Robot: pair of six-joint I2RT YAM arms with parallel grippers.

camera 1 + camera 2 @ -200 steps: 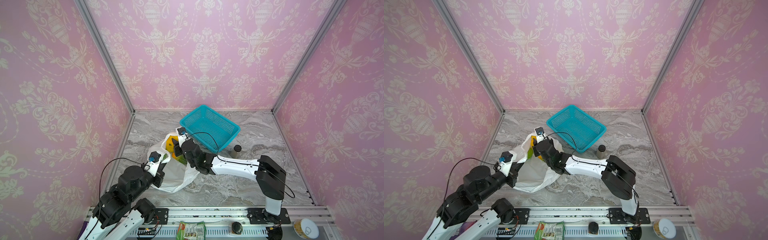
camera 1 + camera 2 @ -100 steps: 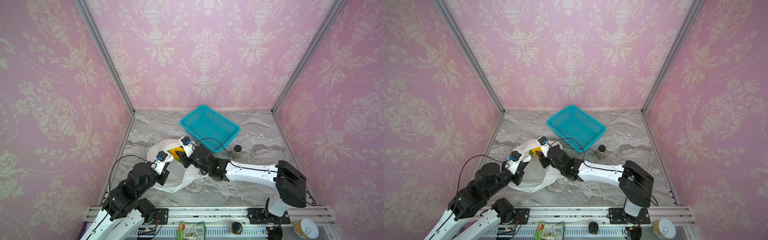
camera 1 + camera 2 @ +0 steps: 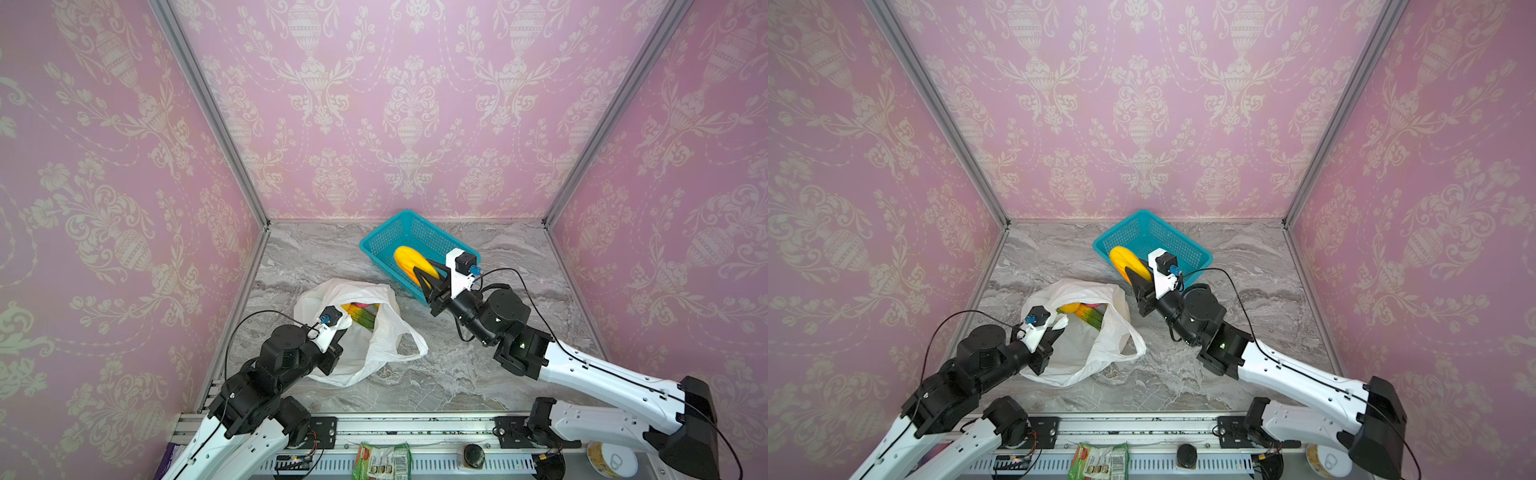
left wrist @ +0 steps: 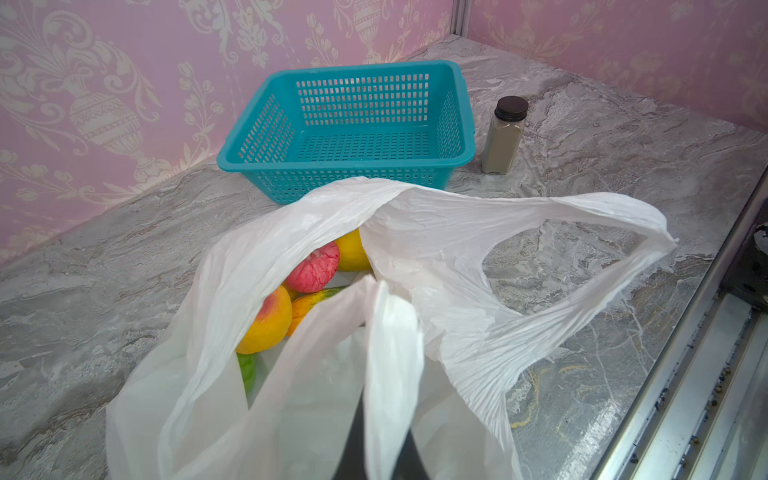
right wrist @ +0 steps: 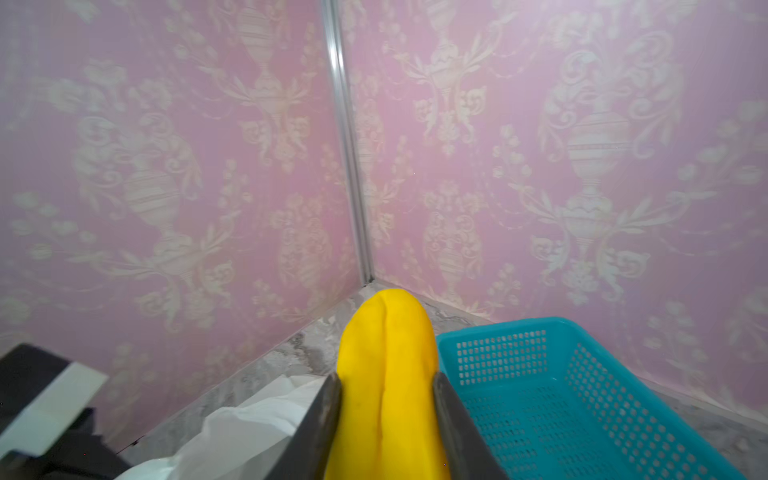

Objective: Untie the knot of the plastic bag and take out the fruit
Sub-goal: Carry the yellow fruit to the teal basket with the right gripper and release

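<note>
The white plastic bag (image 3: 374, 353) (image 3: 1084, 357) (image 4: 436, 257) lies open on the marble table. No knot is in view, and a loop handle (image 4: 623, 216) hangs loose. My left gripper (image 3: 345, 328) (image 3: 1059, 328) (image 4: 384, 440) is shut on a fold of the bag's rim. Fruit shows inside the bag: a pink-red ball (image 4: 313, 270), a yellow-orange one (image 4: 268, 320) and a yellow one (image 4: 351, 251). My right gripper (image 3: 428, 276) (image 3: 1138, 278) (image 5: 387, 377) is shut on a long yellow fruit (image 3: 409, 264) (image 3: 1127, 262) (image 5: 386, 332), held over the near-left edge of the teal basket.
The teal mesh basket (image 3: 382, 237) (image 3: 1192, 253) (image 4: 345, 166) (image 5: 582, 332) stands at the back, near the wall. A small dark-lidded jar (image 4: 505, 137) stands beside it, hidden by my right arm in both top views. A packet (image 3: 382, 459) lies on the front rail.
My right gripper has come out of the bag with the yellow fruit and swung right and back to the basket. The left gripper keeps its hold on the bag.
</note>
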